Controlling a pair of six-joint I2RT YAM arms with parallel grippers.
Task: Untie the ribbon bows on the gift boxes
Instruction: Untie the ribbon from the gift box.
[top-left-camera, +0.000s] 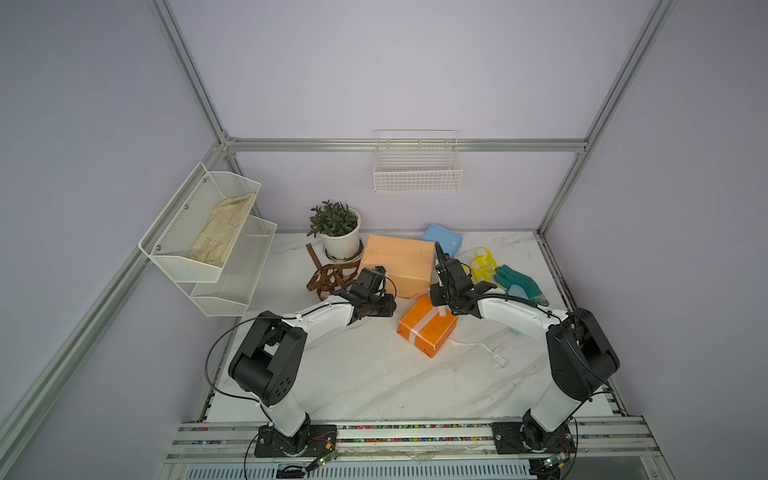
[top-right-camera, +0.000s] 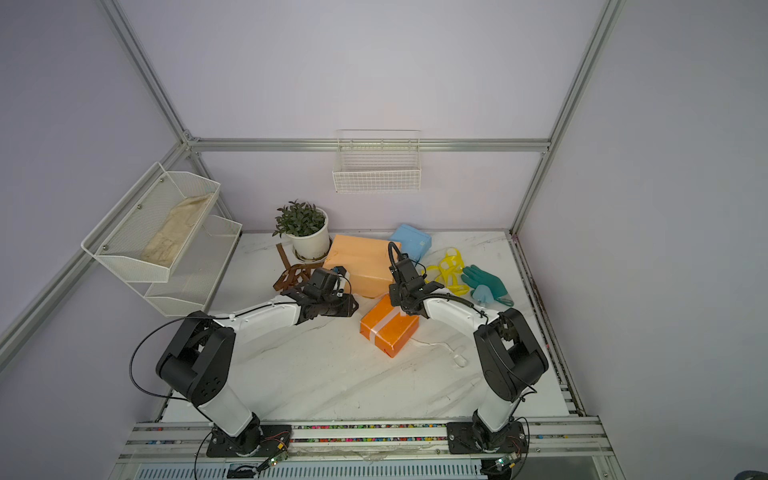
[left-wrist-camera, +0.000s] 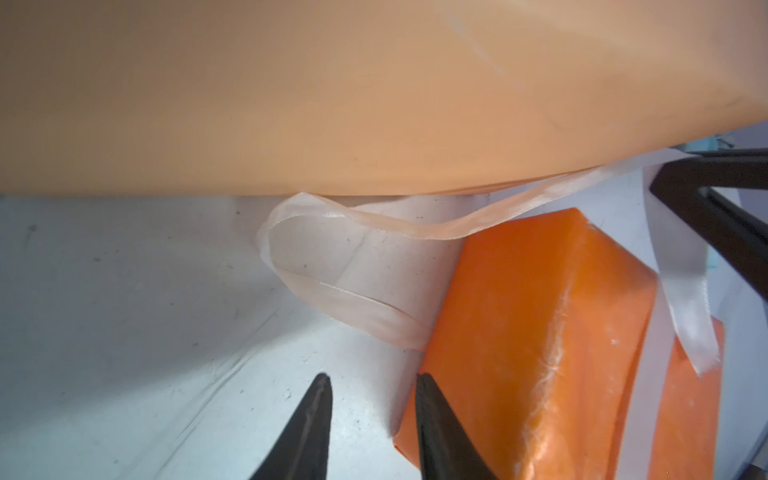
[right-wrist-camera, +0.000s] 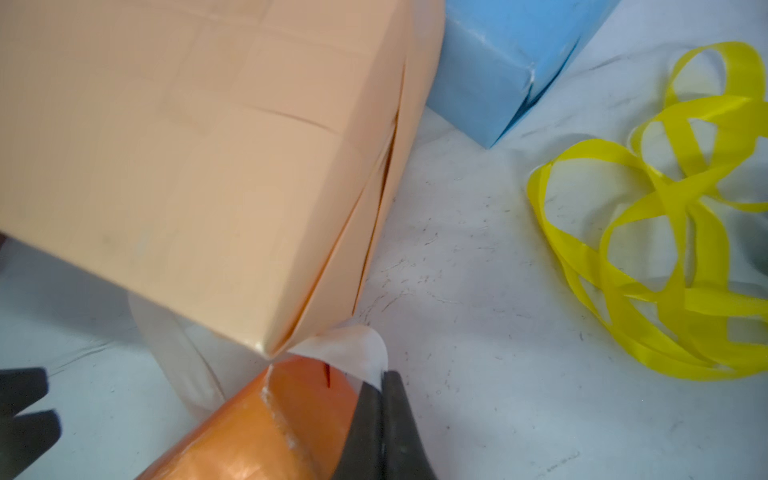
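Note:
The bright orange gift box (top-left-camera: 428, 328) lies mid-table with a white ribbon (left-wrist-camera: 332, 299) banded round it. One loose loop of that ribbon rests against the large pale peach box (top-left-camera: 395, 264). My right gripper (right-wrist-camera: 380, 376) is shut on a fold of the white ribbon (right-wrist-camera: 353, 345) at the orange box's far corner. My left gripper (left-wrist-camera: 374, 380) stands open just left of the orange box (left-wrist-camera: 540, 332), nothing between its fingers. The light blue box (top-left-camera: 442, 240) sits behind. A yellow ribbon (top-left-camera: 482, 266) and a brown ribbon (top-left-camera: 328, 278) lie loose on the table.
A white plant pot (top-left-camera: 340, 243) stands beside the brown ribbon. A teal glove (top-left-camera: 519, 282) lies right of the yellow ribbon. A white ribbon tail (top-left-camera: 494, 353) trails across the marble table toward the right arm's base. Mesh shelves (top-left-camera: 208, 241) hang on the left wall.

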